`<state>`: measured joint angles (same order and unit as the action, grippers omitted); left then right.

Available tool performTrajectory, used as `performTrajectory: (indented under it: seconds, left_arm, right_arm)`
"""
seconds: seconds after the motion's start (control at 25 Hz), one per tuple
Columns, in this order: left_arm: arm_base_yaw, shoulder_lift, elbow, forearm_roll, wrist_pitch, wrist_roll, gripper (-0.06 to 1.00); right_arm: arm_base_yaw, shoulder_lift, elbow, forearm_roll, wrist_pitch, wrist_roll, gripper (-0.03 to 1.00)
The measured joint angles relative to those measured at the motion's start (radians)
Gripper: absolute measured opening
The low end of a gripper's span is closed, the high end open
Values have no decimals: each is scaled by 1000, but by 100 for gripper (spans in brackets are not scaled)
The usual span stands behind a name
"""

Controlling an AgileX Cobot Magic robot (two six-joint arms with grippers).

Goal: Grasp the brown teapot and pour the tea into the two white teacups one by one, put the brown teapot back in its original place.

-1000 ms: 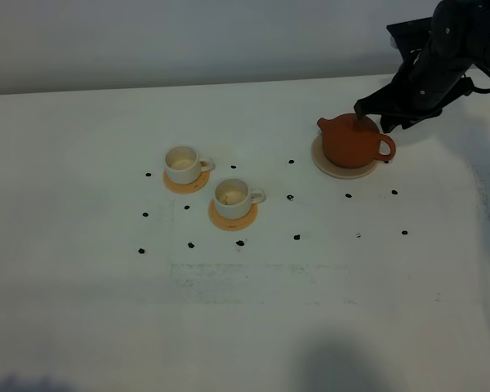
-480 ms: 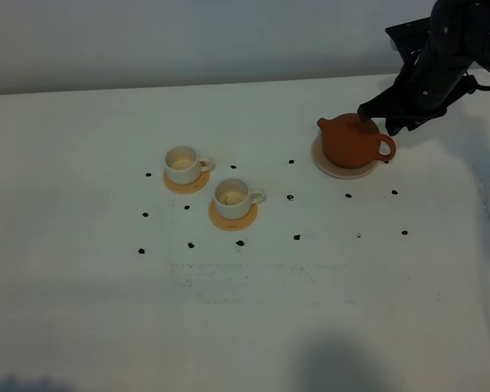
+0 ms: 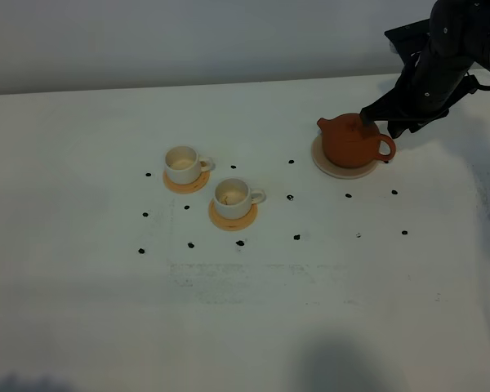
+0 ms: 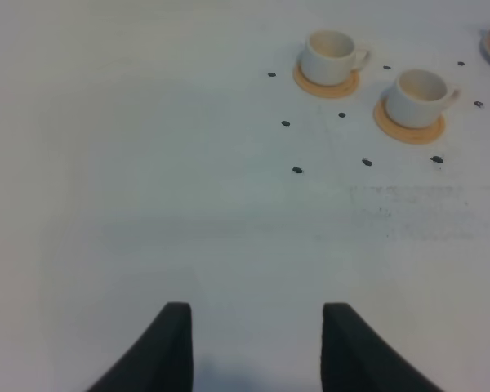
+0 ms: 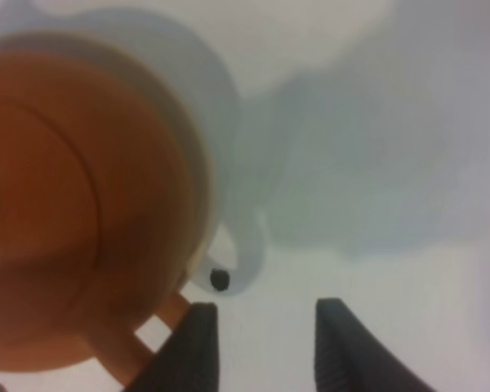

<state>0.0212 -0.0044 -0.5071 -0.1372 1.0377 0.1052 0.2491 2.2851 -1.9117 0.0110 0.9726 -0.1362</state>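
Observation:
The brown teapot (image 3: 355, 140) stands on its cream saucer (image 3: 337, 171) at the back right of the table. My right gripper (image 3: 376, 122) hangs just behind the pot, beside the lid and the loop handle (image 3: 385, 148). In the right wrist view the gripper (image 5: 261, 314) is open, with bare table between its fingers. There the teapot (image 5: 65, 204) and its handle (image 5: 139, 347) lie just outside one finger (image 5: 192, 343). The two white teacups (image 3: 182, 164) (image 3: 233, 197) stand left of centre. Their insides look pale, and no tea shows. My left gripper (image 4: 257, 314) is open over bare table.
Each cup stands on an orange-tan coaster (image 3: 185, 183) (image 3: 232, 217). Small black dots (image 3: 290, 197) are scattered over the white table around the cups and the teapot. The table's back edge meets the wall (image 3: 188, 41) behind them.
My right arm has shifted slightly to the right and front beside the teapot. The teapot and the cups have not moved.

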Motion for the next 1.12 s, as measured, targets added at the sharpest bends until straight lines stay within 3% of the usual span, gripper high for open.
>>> performTrajectory:
  seconds: [1.12]
  left_arm:
    - [0, 0, 0, 0, 0, 1, 43]
  right_arm:
    - [10, -1, -4, 63, 79, -52, 28]
